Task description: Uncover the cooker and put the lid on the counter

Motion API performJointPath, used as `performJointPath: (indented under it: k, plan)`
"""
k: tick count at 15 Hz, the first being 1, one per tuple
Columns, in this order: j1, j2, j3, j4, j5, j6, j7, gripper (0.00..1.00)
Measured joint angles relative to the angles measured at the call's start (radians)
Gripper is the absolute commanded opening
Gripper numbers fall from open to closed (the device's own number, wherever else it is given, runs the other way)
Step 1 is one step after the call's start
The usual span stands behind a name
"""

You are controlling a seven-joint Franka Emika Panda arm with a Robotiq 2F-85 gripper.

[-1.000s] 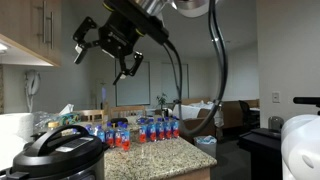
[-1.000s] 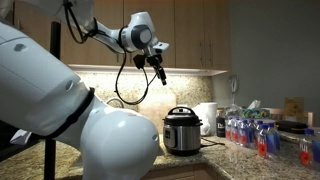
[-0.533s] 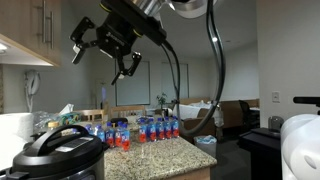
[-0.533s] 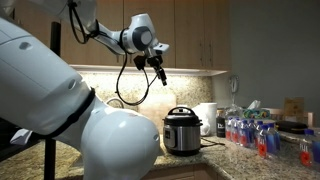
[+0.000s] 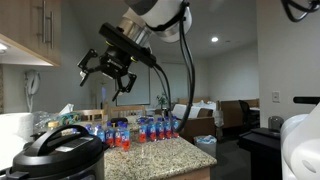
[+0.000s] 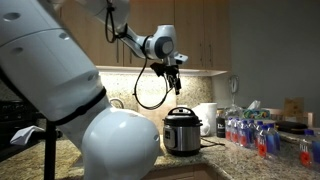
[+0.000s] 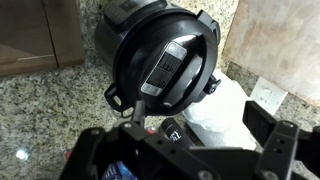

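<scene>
The cooker (image 6: 182,133) stands on the granite counter (image 5: 160,157) with its black lid (image 5: 56,146) on it. It shows in both exterior views. In the wrist view the lid (image 7: 160,65) is seen from above, with its ridged top and central handle. My gripper (image 5: 108,78) hangs open and empty in the air well above the cooker; it also shows in an exterior view (image 6: 174,80). In the wrist view the open fingers (image 7: 185,145) frame the bottom of the picture.
Several water bottles with red and blue labels (image 5: 140,130) stand on the counter behind the cooker. A paper towel roll (image 6: 208,118) stands beside the cooker. Wooden cabinets (image 6: 200,35) hang above. A white wall socket (image 7: 266,95) is near the cooker.
My gripper has moved sideways and lower, to a spot above the cooker. It stays open. The cooker and lid have not moved.
</scene>
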Motion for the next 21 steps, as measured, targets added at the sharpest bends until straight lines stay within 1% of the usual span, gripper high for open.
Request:
performJointPath:
  k: [2, 4, 6, 8, 10, 14, 17, 18, 19, 21]
  plan:
    - [0.001, 0.134, -0.039, 0.06, 0.045, 0.0, -0.125, 1.0]
    - [0.012, 0.272, -0.046, 0.131, 0.082, 0.0, -0.214, 1.0]
    - [0.068, 0.404, -0.062, 0.206, 0.104, 0.0, -0.269, 1.0]
    - [0.122, 0.502, -0.077, 0.266, 0.175, 0.022, -0.315, 1.0]
    - [0.149, 0.555, -0.081, 0.289, 0.284, 0.101, -0.339, 1.0]
    - [0.164, 0.584, -0.083, 0.258, 0.516, 0.26, -0.372, 1.0]
    - [0.189, 0.63, -0.076, 0.26, 0.705, 0.372, -0.459, 1.0]
    - [0.196, 0.649, -0.069, 0.269, 0.775, 0.4, -0.506, 0.75]
    - [0.202, 0.669, -0.061, 0.282, 0.843, 0.423, -0.556, 0.74]
    - [0.211, 0.686, -0.048, 0.3, 0.957, 0.48, -0.636, 0.63]
